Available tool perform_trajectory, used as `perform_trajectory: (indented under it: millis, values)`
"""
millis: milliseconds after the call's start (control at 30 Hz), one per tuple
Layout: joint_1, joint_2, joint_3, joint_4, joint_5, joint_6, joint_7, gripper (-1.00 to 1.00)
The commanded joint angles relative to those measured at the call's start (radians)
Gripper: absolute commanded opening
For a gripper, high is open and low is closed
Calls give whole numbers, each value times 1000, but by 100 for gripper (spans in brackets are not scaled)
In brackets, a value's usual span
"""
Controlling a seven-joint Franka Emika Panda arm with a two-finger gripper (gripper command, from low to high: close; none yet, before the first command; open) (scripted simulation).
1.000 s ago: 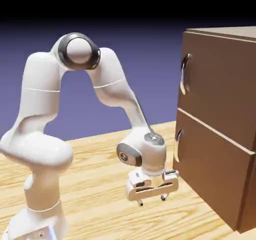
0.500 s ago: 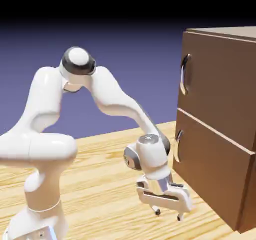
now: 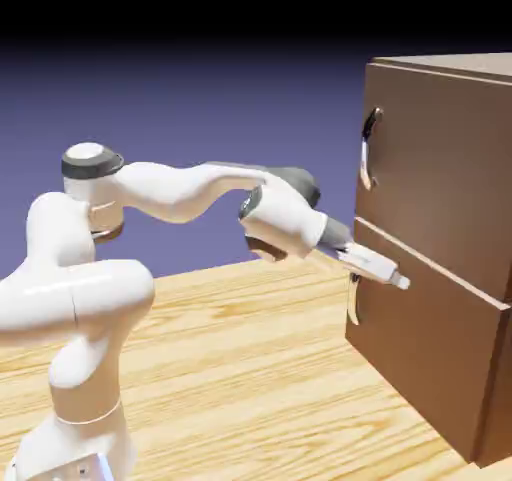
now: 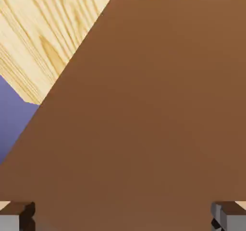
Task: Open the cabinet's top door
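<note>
Currently, the gripper (image 3: 402, 281) hangs released at right of centre, below the top door's handle (image 3: 369, 149).

Tabletop (image 3: 215, 379): pale wood, streaky grain (darker knots here and there). Backdrop (image 3: 260, 109): plain blue-violet, fading to black toward top of exterior view.

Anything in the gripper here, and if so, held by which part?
Nothing is held: the fingers stand wide apart in the hand view, with only a brown surface showing beyond them.
</note>
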Motion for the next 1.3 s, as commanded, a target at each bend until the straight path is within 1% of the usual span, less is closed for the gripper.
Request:
perform_trajectory:
  millis: [0,133,200,333,367,400,433,533,867,1067,1267]
  values:
    - [30,36,-31,5,41,-9,34,0]
    - [147,181,-154,26,203,-45,170,0]
    - [164,201,-171,29,225,-50,189,0]
    - [17,184,-151,172,274,-51,188,0]
    - [16,184,-151,172,275,-51,188,0]
    - [16,184,-151,172,275,-51,188,-100]
    - [16,184,-151,172,275,-51,188,-100]
    - [77,191,-177,64,308,-163,127,-100]
    - [217,170,-321,-268,302,-588,-49,-100]
    - [206,134,-447,-395,222,-849,-132,-100]
    - [124,72,-583,-462,105,-1110,-214,-100]
